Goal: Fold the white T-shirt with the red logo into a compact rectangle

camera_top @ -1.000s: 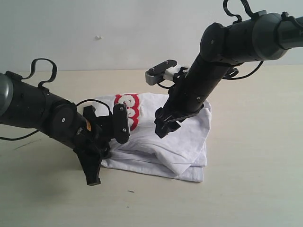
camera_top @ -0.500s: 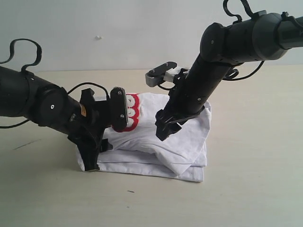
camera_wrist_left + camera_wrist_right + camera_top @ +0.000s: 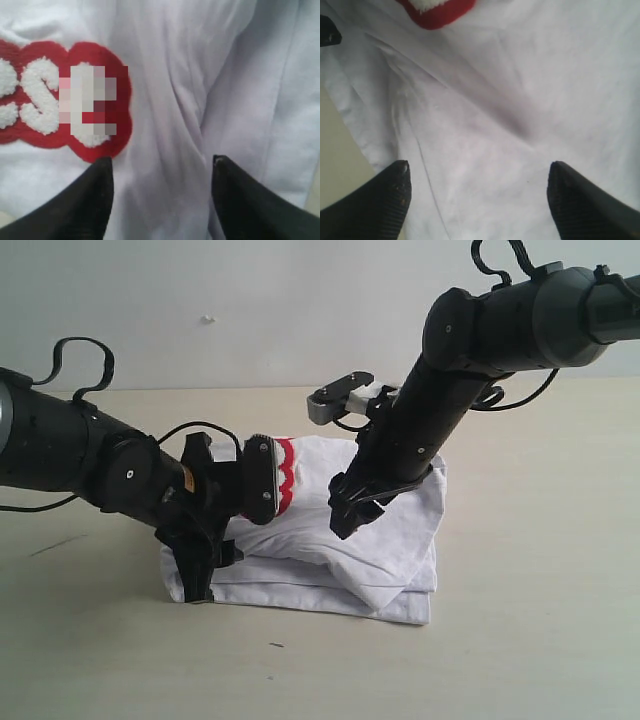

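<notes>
The counter (image 3: 520, 640) fills most of my exterior view, a pale bare surface with open room along the whole lower edge of the frame and across the right side; the lower left is free too.

The white T-shirt (image 3: 390, 540) lies at the centre of the frame, folded into stacked layers. Its front edge runs along the lower centre, with the layers' hems showing one over another towards the lower right corner of the bundle. The top layer is rumpled, not flat.

The left arm comes in from the left edge, low over the counter, and its left hand (image 3: 228, 530) sits at the shirt's left edge. One finger is down by the lower left corner of the cloth and the other is just to its right, low over the cloth. In the left wrist view the left hand (image 3: 161, 165) is spread wide, with a wrinkled ridge of shirt (image 3: 170, 100) between the tips (I can't tell whether they touch the cloth), and it has hold of nothing that I can see.

The right arm slants down from the upper right, and its right hand (image 3: 350, 508) is over the middle of the shirt. From the right wrist view the right hand (image 3: 479, 167) is also wide open and holds nothing, with creased cloth (image 3: 520, 100) under it and a strip of bare counter (image 3: 335, 150) past the shirt's edge by one fingertip.

The red logo (image 3: 285, 475) shows only as a narrow strip left of centre, just beside the left hand's wrist camera mount.
</notes>
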